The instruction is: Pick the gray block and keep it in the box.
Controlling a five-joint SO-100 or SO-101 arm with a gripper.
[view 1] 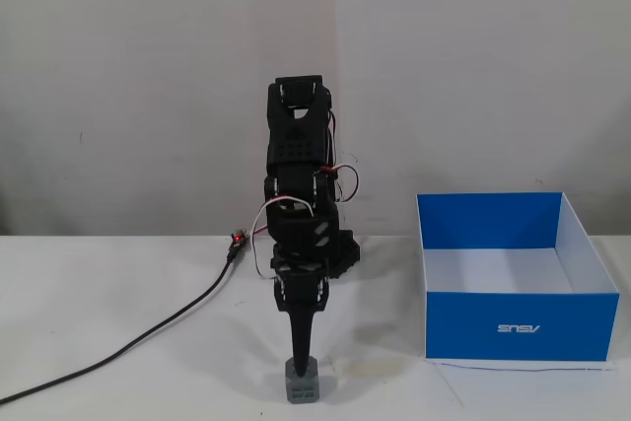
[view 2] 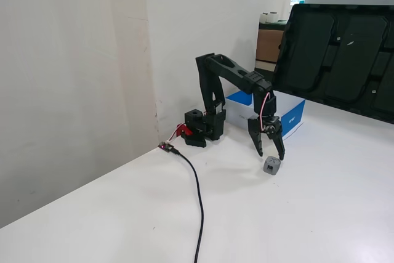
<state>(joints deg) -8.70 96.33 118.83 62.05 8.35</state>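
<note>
The black arm (view 2: 231, 81) reaches forward and down from its base near the wall, with the pincer (view 2: 271, 153) pointing at the white counter (view 2: 320, 214). In the angled fixed view its two fingers are spread apart, one on each side just above the gray block (view 2: 272, 165), whose top sits at about the level of the fingertips; whether they touch it cannot be told. In the front fixed view the pincer (view 1: 301, 360) appears as one narrow dark point coming down onto the top of the block (view 1: 303, 384), which rests on the counter near the lower edge of the picture. The blue box (view 1: 521, 325) stands open on the right of that view, well apart from the block, its white inside showing. A black cable (view 2: 198, 201) runs across the counter from the arm's base.
</note>
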